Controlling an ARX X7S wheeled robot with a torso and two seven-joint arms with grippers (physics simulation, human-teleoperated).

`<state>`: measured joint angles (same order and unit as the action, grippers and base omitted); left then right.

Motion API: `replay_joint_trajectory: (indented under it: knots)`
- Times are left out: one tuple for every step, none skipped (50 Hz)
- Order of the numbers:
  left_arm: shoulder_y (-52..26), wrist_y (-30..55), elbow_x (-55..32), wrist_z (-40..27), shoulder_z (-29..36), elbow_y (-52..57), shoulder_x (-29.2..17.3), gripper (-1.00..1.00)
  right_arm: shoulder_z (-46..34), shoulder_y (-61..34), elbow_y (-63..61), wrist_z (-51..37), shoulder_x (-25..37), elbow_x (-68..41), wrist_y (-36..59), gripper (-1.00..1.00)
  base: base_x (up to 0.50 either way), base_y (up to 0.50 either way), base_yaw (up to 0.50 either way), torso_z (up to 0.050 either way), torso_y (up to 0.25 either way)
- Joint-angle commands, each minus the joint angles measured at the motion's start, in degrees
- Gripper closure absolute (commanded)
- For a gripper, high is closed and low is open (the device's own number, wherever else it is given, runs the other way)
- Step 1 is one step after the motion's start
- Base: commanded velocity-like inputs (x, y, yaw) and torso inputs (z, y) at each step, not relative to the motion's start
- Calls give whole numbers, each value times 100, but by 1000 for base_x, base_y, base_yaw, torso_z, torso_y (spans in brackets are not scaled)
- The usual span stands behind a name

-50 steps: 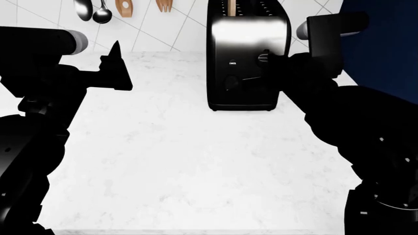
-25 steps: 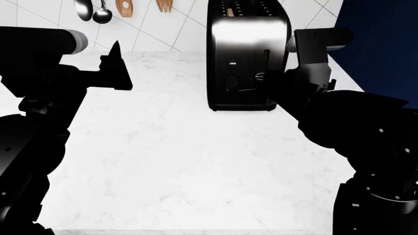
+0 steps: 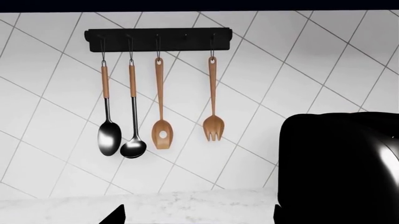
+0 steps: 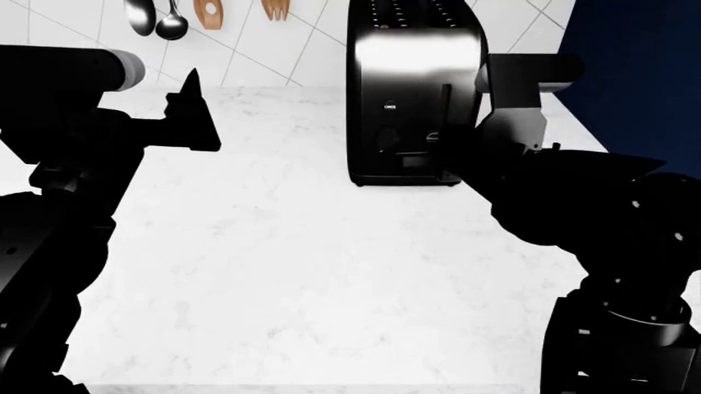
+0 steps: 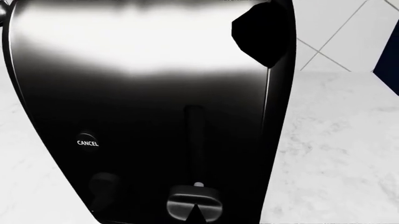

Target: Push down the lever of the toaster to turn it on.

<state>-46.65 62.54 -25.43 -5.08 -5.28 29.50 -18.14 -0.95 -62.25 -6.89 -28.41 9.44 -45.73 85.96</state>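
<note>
The black toaster (image 4: 415,90) stands at 12 o'clock on the white marble tabletop (image 4: 307,263), its back close to the tiled wall (image 4: 295,49). In the right wrist view its shiny front (image 5: 143,93) fills the picture, with a white-lettered "CANCEL" button (image 5: 88,143) and a dim round dial (image 5: 103,182) beneath it. The lever (image 5: 195,203) sits at the low end of its thin vertical slot (image 5: 194,144). One dark fingertip (image 5: 197,214) of the right pincer (image 4: 444,144) touches the lever from in front; how wide the pincer stands I cannot tell. The left pincer (image 4: 193,115) hangs at 10 o'clock, well apart from the toaster, and its spread cannot be told either. The left wrist view shows a black rack (image 3: 158,39) carrying a steel spoon (image 3: 108,135), a ladle (image 3: 132,147), a wooden slotted spoon (image 3: 162,133) and a wooden fork (image 3: 213,126)
</note>
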Motion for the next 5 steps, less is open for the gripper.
replay_joint_trajectory:
  knots:
    - [12, 10, -35, -23, -13, 21, -19, -100, -16, 184, 1055, -474, 26, 589, 139, 100, 13, 0, 0, 0, 0]
    - [16, 13, -40, -24, -15, 28, -22, -100, -14, 184, 1062, -488, 27, 577, 136, 100, 0, 0, 3, 0, 0]
    - [17, 12, -42, -26, -14, 27, -23, -100, -13, 184, 1066, -501, 27, 565, 133, 100, 14, 0, 0, 0, 0]
    - [18, 6, -42, -27, -11, 24, -24, -100, -14, 186, 1066, -514, 29, 553, 129, 100, 0, 0, 0, -15, 0]
    - [18, -4, -39, -28, -5, 15, -23, -100, -16, 189, 1069, -524, 32, 541, 122, 100, 13, 0, 0, 0, 0]
